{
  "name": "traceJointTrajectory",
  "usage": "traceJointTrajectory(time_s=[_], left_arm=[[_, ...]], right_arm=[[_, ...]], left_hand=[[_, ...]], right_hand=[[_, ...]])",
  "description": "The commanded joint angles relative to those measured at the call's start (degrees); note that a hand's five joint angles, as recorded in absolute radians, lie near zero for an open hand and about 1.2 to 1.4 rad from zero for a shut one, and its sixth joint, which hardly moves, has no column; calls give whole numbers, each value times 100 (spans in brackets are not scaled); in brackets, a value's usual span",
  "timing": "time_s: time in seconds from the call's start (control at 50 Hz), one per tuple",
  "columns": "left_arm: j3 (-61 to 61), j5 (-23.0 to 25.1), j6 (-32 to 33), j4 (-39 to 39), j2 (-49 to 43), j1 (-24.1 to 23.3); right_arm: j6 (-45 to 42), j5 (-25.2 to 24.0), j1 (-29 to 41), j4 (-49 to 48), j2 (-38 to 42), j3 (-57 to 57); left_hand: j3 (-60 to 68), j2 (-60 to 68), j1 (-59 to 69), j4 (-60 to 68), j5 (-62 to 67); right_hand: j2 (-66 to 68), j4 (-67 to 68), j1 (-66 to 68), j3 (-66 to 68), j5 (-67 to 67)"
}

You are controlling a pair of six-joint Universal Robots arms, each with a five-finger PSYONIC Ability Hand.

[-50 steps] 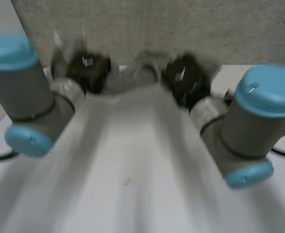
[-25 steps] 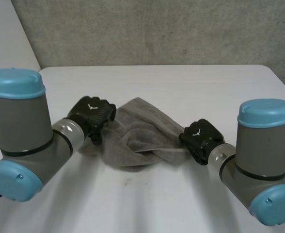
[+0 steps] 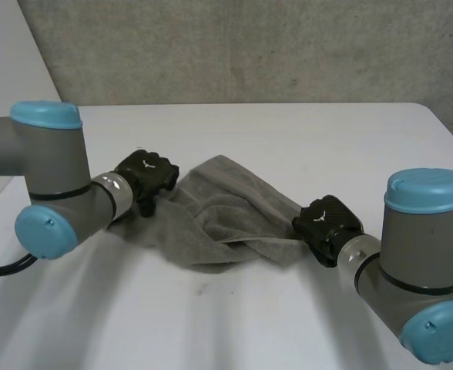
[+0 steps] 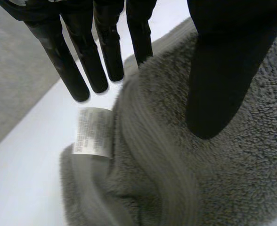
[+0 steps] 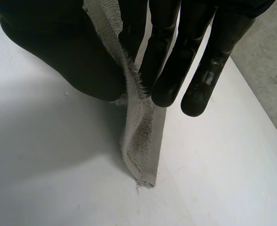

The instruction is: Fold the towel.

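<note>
Towel (image 3: 226, 220) of grey, deep-piled terry lies bunched on the white worktop (image 3: 288, 139) between two robot arms, not yet folded. Right hand (image 3: 328, 223) pinches a thin, frayed edge between thumb and straight fingers, apparently to draw the cloth flat; left hand (image 3: 148, 173), at the opposite end beside a white care label (image 4: 92, 132), has its fingers straight and apart, thumb merely resting on the fluffy pile
</note>
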Motion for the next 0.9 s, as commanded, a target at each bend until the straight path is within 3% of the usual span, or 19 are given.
traceJointTrajectory(time_s=[0.02,0.12,0.16,0.22,0.26,0.28,0.32,0.38,0.44,0.6,0.64,0.9], left_arm=[[398,393,6,-379,-244,49],[864,279,6,-361,-218,49],[1633,183,-38,-291,-191,49],[2156,121,-91,-194,-191,49],[3223,-167,-326,129,-191,40],[3228,-169,-328,131,-191,40],[3989,-676,-835,621,-121,49],[4177,-1029,-1293,1008,28,67],[4098,-1083,-1427,1080,116,67],[2033,-1057,-1611,799,327,163],[983,-1048,-1620,817,397,303],[-1797,-1180,-1585,677,668,260]], right_arm=[[-59,0,-28,-8,79,-179],[-103,-70,16,0,281,-874],[-173,17,51,-52,500,-1905],[-173,88,60,-184,615,-2579],[-147,481,77,-813,729,-3768],[-147,483,77,-817,729,-3774],[-164,964,69,-1805,712,-4396],[-199,1151,86,-2423,563,-4399],[-199,1099,86,-2355,422,-4275],[-217,360,77,-1010,281,-2957],[-234,115,77,-442,342,-2388],[-692,9,-28,930,624,-1182]], left_hand=[[4570,4519,4530,4563,4570],[4570,4519,4531,4563,4571],[4570,4519,4531,4563,4571],[4570,4519,4531,4563,4571],[4570,4519,4531,4563,4571],[4570,4519,4531,4563,4571],[4570,4519,4531,4563,4571],[4570,4519,4531,4563,4571],[4570,4519,4531,4563,4571],[4570,4519,4531,4563,4571],[4570,4519,4531,4563,4571],[4570,4519,4531,4563,4571]], right_hand=[[1260,1164,2492,1185,1345],[1260,1164,2492,1185,1345],[1260,1164,2492,1185,1345],[1260,1164,2492,1185,1345],[1260,1164,2492,1185,1345],[1260,1164,2492,1185,1345],[1260,1164,2492,1185,1345],[1260,1164,2492,1185,1345],[1260,1164,2492,1185,1345],[1260,1164,2492,1185,1345],[1260,1164,2492,1185,1345],[1260,1164,2492,1185,1345]])
